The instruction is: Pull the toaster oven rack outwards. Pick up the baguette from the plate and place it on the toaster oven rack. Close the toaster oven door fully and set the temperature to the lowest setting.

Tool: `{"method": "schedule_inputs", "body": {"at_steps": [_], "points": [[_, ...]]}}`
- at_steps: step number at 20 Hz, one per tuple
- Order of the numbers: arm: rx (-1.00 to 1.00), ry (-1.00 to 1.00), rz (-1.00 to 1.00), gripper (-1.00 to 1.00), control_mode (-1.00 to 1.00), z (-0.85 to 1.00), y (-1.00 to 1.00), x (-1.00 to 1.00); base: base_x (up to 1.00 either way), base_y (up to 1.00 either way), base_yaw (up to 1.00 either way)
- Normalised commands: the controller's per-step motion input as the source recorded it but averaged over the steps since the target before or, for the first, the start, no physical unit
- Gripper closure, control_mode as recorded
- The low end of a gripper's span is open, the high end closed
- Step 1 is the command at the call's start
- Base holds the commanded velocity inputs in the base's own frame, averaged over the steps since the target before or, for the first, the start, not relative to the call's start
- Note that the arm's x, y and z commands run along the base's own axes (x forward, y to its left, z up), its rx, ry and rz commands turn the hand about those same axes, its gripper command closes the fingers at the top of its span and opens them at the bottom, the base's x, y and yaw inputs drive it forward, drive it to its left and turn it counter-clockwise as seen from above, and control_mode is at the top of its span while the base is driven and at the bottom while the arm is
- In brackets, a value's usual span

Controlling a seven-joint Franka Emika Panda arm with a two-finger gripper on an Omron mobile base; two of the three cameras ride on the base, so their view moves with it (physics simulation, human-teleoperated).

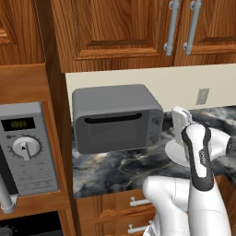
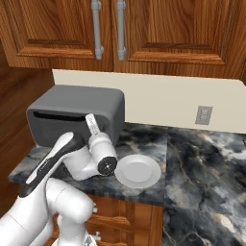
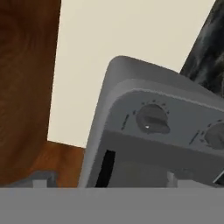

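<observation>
your arm (image 1: 203,184) was glossy white, built of rounded, tubular links with bulbous joints. a black band ran along one link, narrow and slightly curved, with a small pale marking on it. in the right base view a joint ended in a round dark cap (image 2: 107,166) with a tiny light mark. the hand piece was pale grey-white and boxy.

Grey toaster oven (image 1: 115,117), plain white plate (image 2: 138,171), dark marbled counter (image 2: 202,158), brown wood cabinets (image 1: 110,27).
</observation>
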Motion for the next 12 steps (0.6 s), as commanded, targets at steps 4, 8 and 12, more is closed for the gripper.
{"method": "schedule_inputs", "body": {"at_steps": [4, 8, 12], "points": [[0.91, 0.01, -0.01, -1.0, -1.0, -1.0, 0.33, 0.83, 0.0, 0.0, 0.0], [0.97, 0.0, -0.15, -1.0, -1.0, -1.0, 0.23, 0.79, 0.0, 0.0, 0.0], [0.92, 0.0, -0.23, -1.0, -1.0, -1.0, 0.31, 0.35, 0.0, 0.0, 0.0]]}}
